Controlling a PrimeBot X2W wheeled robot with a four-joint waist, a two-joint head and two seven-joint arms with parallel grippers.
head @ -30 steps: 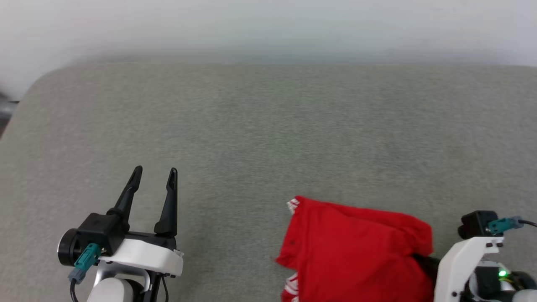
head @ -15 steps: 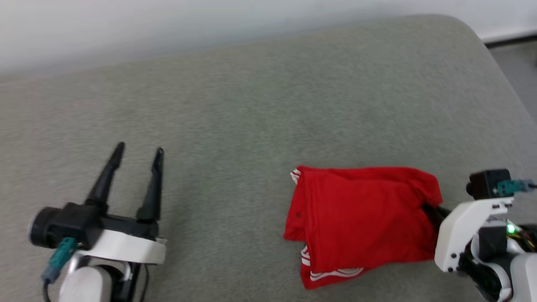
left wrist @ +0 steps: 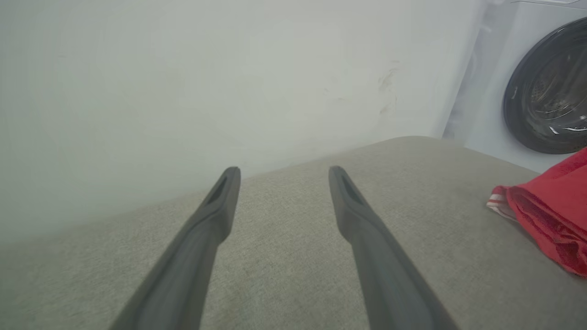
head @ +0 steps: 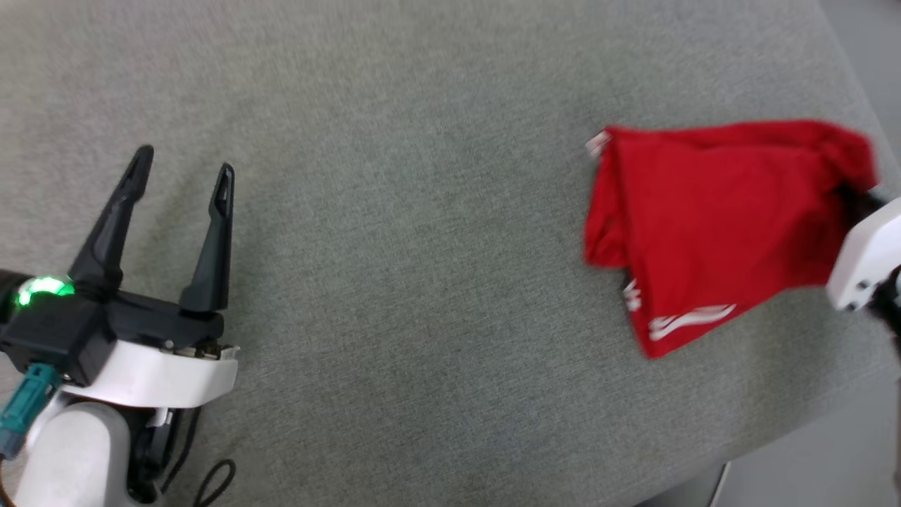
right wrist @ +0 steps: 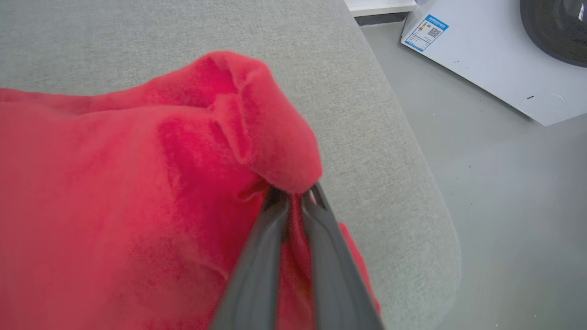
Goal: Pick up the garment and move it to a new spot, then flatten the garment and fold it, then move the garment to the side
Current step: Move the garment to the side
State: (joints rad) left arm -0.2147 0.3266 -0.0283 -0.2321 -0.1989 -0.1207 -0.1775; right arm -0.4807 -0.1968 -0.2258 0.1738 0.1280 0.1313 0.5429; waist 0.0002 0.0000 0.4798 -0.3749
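Observation:
The folded red garment [head: 711, 225] lies on the grey cushioned surface [head: 422, 246] at the right, white-striped trim showing at its lower edge and upper left corner. My right gripper [right wrist: 293, 195] is shut on a bunched fold at the garment's [right wrist: 137, 192] right end, cloth pinched between the dark fingers; its white wrist housing shows at the head view's right edge. My left gripper [head: 183, 165] stands open over bare surface at the left, far from the cloth. The left wrist view shows that gripper's fingertips [left wrist: 282, 176] apart and the garment's [left wrist: 550, 211] edge at far right.
The surface's rounded right edge [right wrist: 412, 151] lies close beside the garment, with grey floor [right wrist: 518, 206] past it. A white washing machine with a dark round door [left wrist: 545, 91] stands beyond the surface's far end. A pale wall [left wrist: 183, 91] runs behind.
The head camera has swung and tipped down, so the whole picture shifted. The garment, still held by my right gripper, now sits further right and higher, close to the surface's right edge.

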